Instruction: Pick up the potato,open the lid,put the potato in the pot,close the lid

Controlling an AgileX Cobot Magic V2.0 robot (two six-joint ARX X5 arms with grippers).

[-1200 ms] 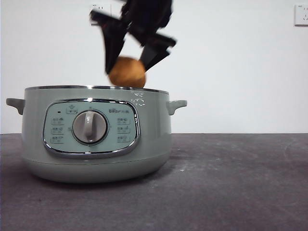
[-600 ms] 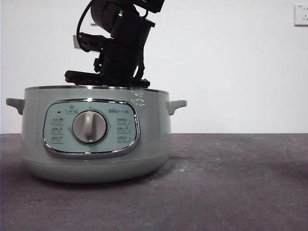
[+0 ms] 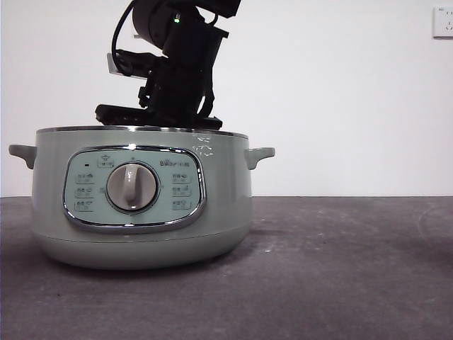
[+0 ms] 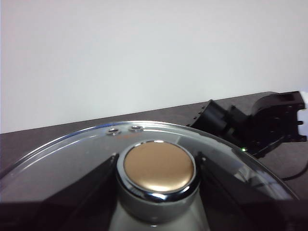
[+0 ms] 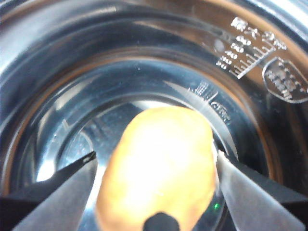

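Inside the pot (image 3: 141, 212), the right gripper (image 5: 154, 166) is holding the potato (image 5: 159, 168) between its jaws. The left gripper (image 4: 156, 166) is clamping the lid (image 4: 86, 149) by its knob, away from the pot.

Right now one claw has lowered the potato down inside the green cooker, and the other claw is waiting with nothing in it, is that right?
Not quite. The right gripper does have the potato down inside the pot, but the left gripper is not empty: the left wrist view shows its jaws closed on the knob of the lid.
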